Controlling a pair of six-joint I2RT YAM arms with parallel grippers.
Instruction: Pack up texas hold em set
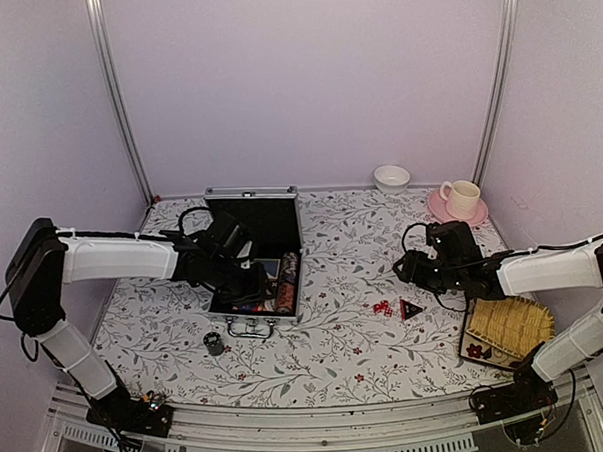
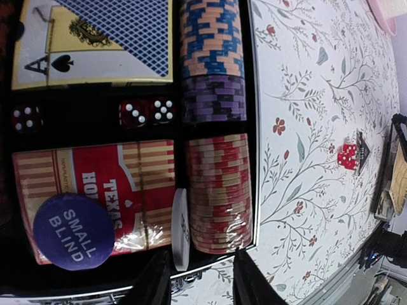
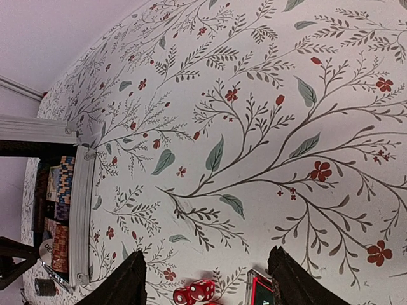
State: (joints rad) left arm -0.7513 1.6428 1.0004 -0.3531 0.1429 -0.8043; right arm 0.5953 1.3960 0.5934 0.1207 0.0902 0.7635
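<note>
The silver briefcase (image 1: pixel 296 286) lies open, lid up, left of centre. In it are chip stacks (image 2: pixel 218 190), a red card deck (image 2: pixel 95 178), a blue-backed deck (image 2: pixel 95 44), red dice (image 2: pixel 146 112), a blue "small blind" disc (image 2: pixel 73 232) and a white disc (image 2: pixel 180 229) on edge. My left gripper (image 1: pixel 250 278) hovers over the case's near end, open and empty (image 2: pixel 200 283). Three red dice (image 1: pixel 382 308) and the black-red triangular marker (image 1: pixel 411 308) lie on the table. My right gripper (image 1: pixel 408 271) is open just beyond them (image 3: pixel 210 283); the dice (image 3: pixel 197 292) and the marker (image 3: pixel 261 291) show between its fingers.
A yellow woven tray (image 1: pixel 506 329) sits at the front right under the right arm. A pink cup on a saucer (image 1: pixel 461 201) and a white bowl (image 1: pixel 391 177) stand at the back right. A small dark cylinder (image 1: pixel 215 343) stands in front of the case.
</note>
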